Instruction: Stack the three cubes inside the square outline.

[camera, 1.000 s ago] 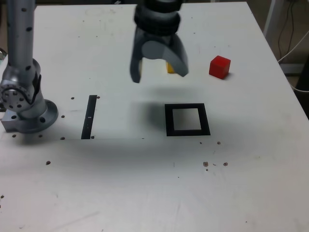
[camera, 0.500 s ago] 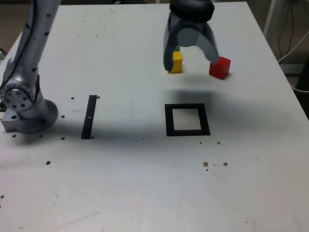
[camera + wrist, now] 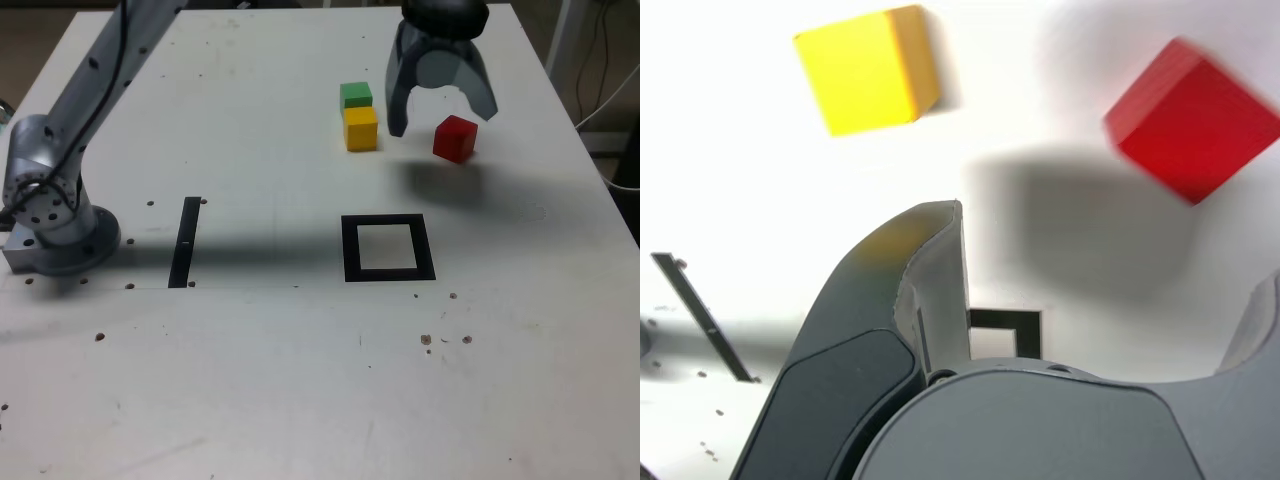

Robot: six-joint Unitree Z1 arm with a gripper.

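Swung across to the exterior view's right, the spread, empty claw (image 3: 442,108) hangs above the red cube (image 3: 455,138).

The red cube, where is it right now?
In the exterior view the red cube sits on the white table towards the right, beyond the square outline, right of the yellow cube, under the open gripper.

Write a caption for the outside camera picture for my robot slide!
Open gripper hovers near the red cube; yellow cube and green cube wait beside the empty square outline.
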